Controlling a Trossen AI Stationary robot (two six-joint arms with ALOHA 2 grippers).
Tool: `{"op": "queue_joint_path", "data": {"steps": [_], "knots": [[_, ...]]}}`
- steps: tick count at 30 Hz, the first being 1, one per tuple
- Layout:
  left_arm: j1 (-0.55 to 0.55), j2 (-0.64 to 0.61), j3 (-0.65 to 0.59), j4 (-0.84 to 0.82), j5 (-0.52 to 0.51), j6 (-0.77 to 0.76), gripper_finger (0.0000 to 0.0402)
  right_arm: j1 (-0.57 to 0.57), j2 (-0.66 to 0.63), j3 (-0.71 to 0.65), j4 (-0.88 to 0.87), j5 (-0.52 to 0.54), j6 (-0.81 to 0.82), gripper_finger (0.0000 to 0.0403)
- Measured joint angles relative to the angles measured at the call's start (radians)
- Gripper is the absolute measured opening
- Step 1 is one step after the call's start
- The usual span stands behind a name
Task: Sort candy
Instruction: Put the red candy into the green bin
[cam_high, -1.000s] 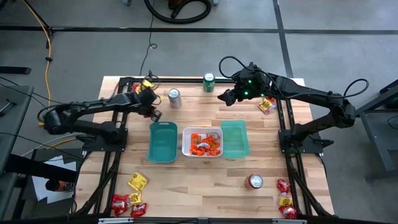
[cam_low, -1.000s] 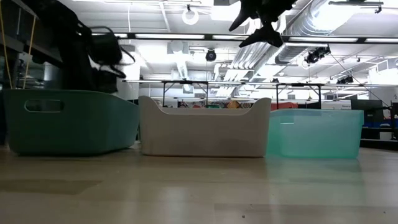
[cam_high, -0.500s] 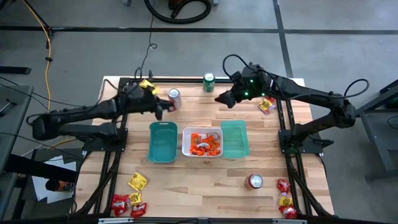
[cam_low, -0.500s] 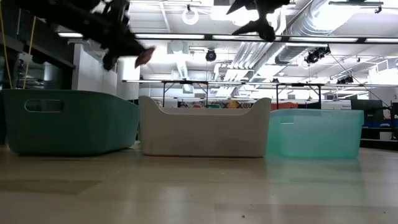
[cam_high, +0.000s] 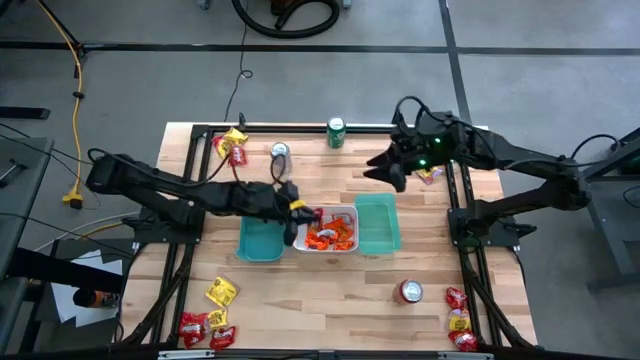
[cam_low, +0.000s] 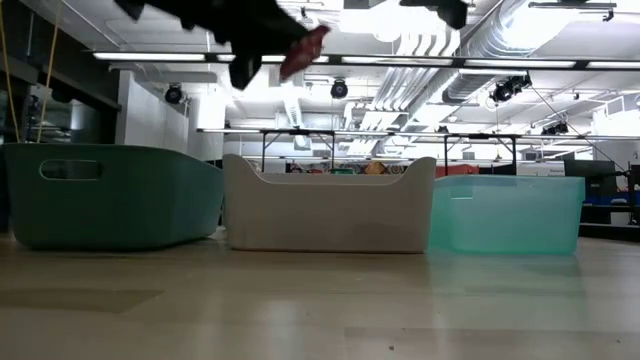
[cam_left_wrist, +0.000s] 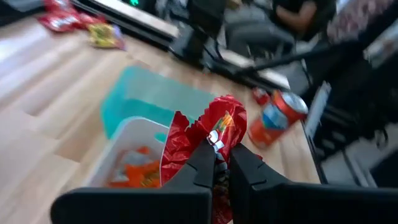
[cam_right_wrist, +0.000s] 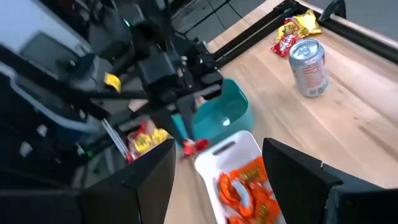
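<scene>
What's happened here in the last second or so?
The left pincer, shut on a red candy packet, swung from the table's far left side to above the white tray's edge. The right pincer, open and empty, drifted slightly right. Trays and cans stayed put.

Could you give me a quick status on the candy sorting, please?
Left pincer shut on red candy, above white tray. Right pincer open, empty. Nothing in the way.

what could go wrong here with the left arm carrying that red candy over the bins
The left gripper pinches the red candy across its body, but it might still slip out early. It hangs near the border between the dark teal bin and the white bin holding orange candy, so a drop now could land in the wrong bin.
</scene>
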Motion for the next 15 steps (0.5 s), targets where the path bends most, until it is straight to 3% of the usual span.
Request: {"op": "queue_joint_path", "data": {"steps": [9,15], "knots": [[-0.112,-0.05,0.28,-0.808,-0.124,-0.079,0.0001,0.111,-0.041,0.0,-0.112,0.106,-0.134,0.0236],[-0.165,-0.046,0.261,-1.046,-0.126,-0.18,0.0006,0.17,-0.033,0.0,-0.123,0.108,-0.154,0.0236]]}}
